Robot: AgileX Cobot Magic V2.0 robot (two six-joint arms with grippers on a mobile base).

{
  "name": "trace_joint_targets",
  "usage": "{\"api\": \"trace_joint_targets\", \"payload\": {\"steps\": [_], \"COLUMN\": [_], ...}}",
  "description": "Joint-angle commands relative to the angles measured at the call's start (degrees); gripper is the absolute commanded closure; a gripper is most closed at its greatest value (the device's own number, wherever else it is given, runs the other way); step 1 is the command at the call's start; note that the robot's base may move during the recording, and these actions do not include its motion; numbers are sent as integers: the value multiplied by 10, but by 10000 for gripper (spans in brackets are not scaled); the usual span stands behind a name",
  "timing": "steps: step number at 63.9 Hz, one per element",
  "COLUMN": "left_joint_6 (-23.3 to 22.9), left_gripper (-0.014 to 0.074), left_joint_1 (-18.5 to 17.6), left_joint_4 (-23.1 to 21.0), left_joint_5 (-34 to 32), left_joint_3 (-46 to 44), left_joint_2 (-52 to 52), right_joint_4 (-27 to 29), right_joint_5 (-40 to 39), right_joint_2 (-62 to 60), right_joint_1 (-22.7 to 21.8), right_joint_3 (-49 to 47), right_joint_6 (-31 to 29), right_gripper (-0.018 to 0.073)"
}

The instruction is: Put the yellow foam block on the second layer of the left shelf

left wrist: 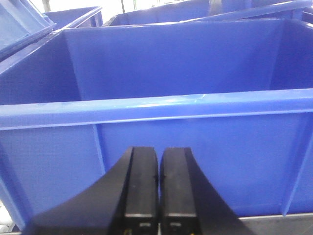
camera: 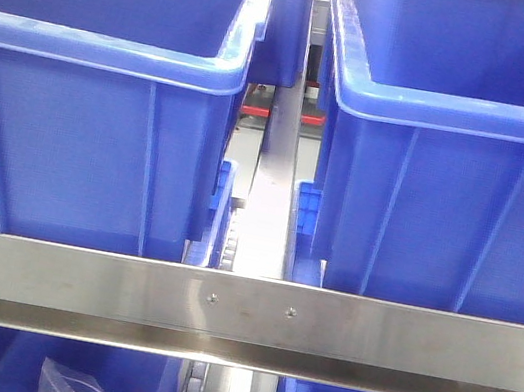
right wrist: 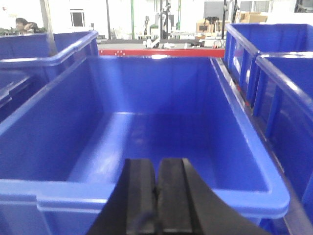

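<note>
**Both grippers empty, yellow block nowhere in sight**

Largest first: two big blue plastic bins fill my front view, the left blue bin (camera: 83,114) and the right blue bin (camera: 448,178), standing side by side on a shelf layer with a narrow gap between them; a brushed steel shelf rail (camera: 240,319) runs across below them, and I judge it is the front lip that keeps the bins from sliding off; beneath it the rims of lower blue bins show, one holding a small clear plastic bag (camera: 76,389); a pale metal upright (camera: 273,188) rises through the gap, presumably the shelf's divider.

My left gripper (left wrist: 158,196) faces the outer wall and rim of a blue bin (left wrist: 156,107) at close range, its black fingers pressed together on nothing; my right gripper (right wrist: 156,196) looks down into an empty blue bin (right wrist: 161,132), likewise closed with nothing between its fingers; both seem parked at the bin fronts rather than reaching for anything.

The yellow foam block appears in none of my three views; neither gripper holds it and no bin I can see into contains it; I judge the task is at its very start, and that I must first find the block before I can carry it to the second layer on the left.
</note>
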Motion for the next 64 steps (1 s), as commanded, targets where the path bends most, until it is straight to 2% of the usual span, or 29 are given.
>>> {"api": "trace_joint_targets", "payload": {"steps": [1, 10, 23, 30, 33, 64], "left_joint_6": [-3, -3, -3, -3, -3, -3], "left_gripper": [460, 460, 460, 460, 460, 460], "left_joint_1": [-1, -1, -1, -1, -1, -1], "left_joint_4": [-3, -3, -3, -3, -3, -3], "left_joint_5": [-47, -47, -47, -47, -47, -47], "left_joint_3": [13, 13, 13, 13, 13, 13], "left_joint_2": [-10, -10, -10, -10, -10, -10], "right_joint_4": [23, 33, 33, 33, 33, 33], "right_joint_5": [-58, -110, -128, -176, -157, -159], "right_joint_2": [4, -11, -38, -56, -54, -54], "right_joint_1": [-3, -3, -3, -3, -3, -3], "right_joint_3": [-4, 24, 83, 127, 125, 125], "right_joint_6": [-10, -48, -47, -46, -43, -43], "right_gripper": [531, 531, 531, 531, 531, 531]}}
